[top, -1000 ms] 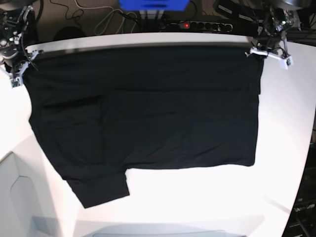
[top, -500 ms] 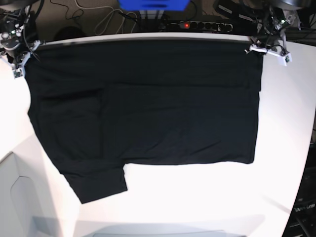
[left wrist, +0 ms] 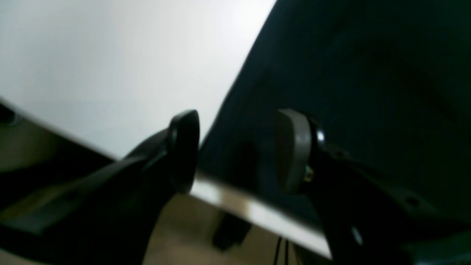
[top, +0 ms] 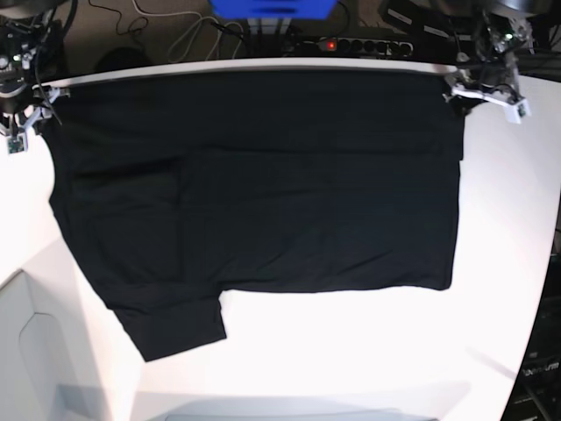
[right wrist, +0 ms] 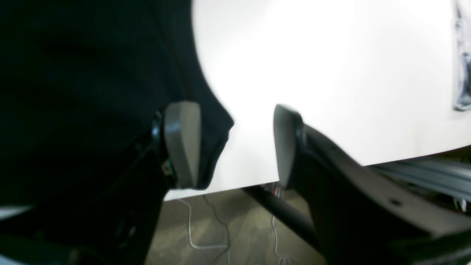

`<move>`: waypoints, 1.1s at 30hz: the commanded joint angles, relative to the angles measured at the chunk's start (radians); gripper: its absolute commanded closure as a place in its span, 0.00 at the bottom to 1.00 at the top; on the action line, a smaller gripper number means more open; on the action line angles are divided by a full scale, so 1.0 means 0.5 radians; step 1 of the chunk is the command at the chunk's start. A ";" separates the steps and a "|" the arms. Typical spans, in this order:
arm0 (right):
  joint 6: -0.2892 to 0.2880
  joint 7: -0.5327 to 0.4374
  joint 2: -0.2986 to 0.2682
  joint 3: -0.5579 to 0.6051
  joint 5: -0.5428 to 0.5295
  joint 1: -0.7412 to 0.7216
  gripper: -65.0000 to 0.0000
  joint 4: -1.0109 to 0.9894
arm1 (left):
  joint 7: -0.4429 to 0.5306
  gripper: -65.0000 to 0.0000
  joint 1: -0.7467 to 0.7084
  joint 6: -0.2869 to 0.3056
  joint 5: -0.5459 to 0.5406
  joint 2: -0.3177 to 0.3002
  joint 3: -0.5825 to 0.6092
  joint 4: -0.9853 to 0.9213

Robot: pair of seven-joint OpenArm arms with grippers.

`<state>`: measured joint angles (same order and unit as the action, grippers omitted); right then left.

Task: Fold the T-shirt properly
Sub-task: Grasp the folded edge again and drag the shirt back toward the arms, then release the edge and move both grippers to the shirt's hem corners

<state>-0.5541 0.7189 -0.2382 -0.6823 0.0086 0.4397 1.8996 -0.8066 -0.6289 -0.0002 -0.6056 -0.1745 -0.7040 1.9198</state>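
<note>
The left fingers stand apart at the T-shirt's far corner by the back edge of the white surface, one pad over the black cloth and the other over bare surface just beside the hem. The right fingers are likewise spread at the opposite far corner, one pad against the cloth's rounded corner and the other over bare surface, gripping nothing. The T-shirt lies flat across the surface, its far edge along the back edge and one sleeve jutting toward the near side.
</note>
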 commanded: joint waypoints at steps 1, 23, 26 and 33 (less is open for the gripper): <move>0.014 -0.055 -0.034 -0.009 -0.019 -0.065 0.50 0.041 | 0.022 0.51 0.035 -0.007 -0.012 -0.008 -0.020 0.062; 0.036 -0.368 -0.139 0.513 -0.016 -2.062 0.50 -2.042 | 0.047 0.40 1.563 0.008 0.237 -0.150 0.274 -0.788; 0.161 -0.660 -0.185 0.516 -0.016 -2.203 0.50 -2.441 | 0.065 0.40 1.738 0.011 0.360 -0.150 0.357 -1.018; 0.309 -1.139 -0.252 0.798 -0.016 -2.277 0.50 -2.868 | 0.449 0.40 1.959 0.011 0.525 -0.186 0.618 -1.481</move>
<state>-0.4091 0.1745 -0.3511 -0.2787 0.0170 -0.6643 0.4503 -0.6067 0.3206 0.0040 -0.3439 -0.2493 -0.3889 1.1584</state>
